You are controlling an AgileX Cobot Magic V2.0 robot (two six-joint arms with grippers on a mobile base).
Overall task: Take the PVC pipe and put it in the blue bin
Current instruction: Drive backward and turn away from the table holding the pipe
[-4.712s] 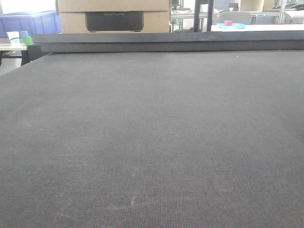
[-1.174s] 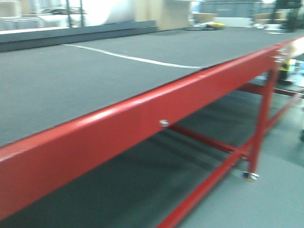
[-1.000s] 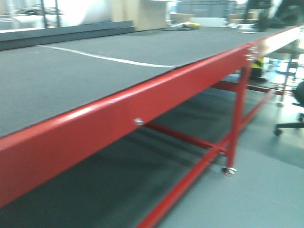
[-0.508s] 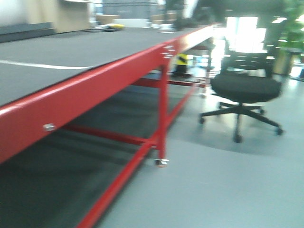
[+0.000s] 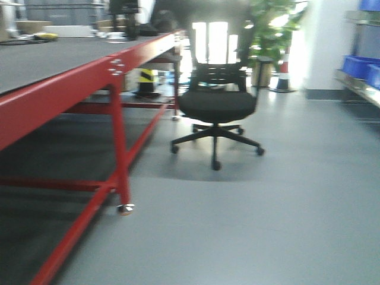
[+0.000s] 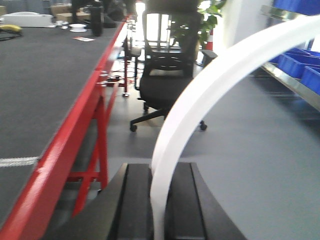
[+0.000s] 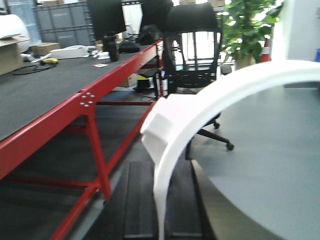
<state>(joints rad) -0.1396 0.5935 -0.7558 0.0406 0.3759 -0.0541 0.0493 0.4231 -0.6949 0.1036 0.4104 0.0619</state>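
At the left, the red-framed surface [image 5: 71,89] runs away into the room. The PVC pipe [image 6: 220,62] is not on it. In the left wrist view the pipe rises from between the pads of the left tool [image 6: 159,172], which is clamped on it, and arcs up to the right. The right wrist view shows a like white arc, its squared end just above the right tool [image 7: 161,167], which is also pinched tight on it. Whether this is one piece or two I cannot tell. Gripped low, the arc stands clear for carrying. An office chair [image 5: 217,104] stands mid-floor. The blue bins [image 5: 356,64] sit on a rack at the far right, probably the goal.
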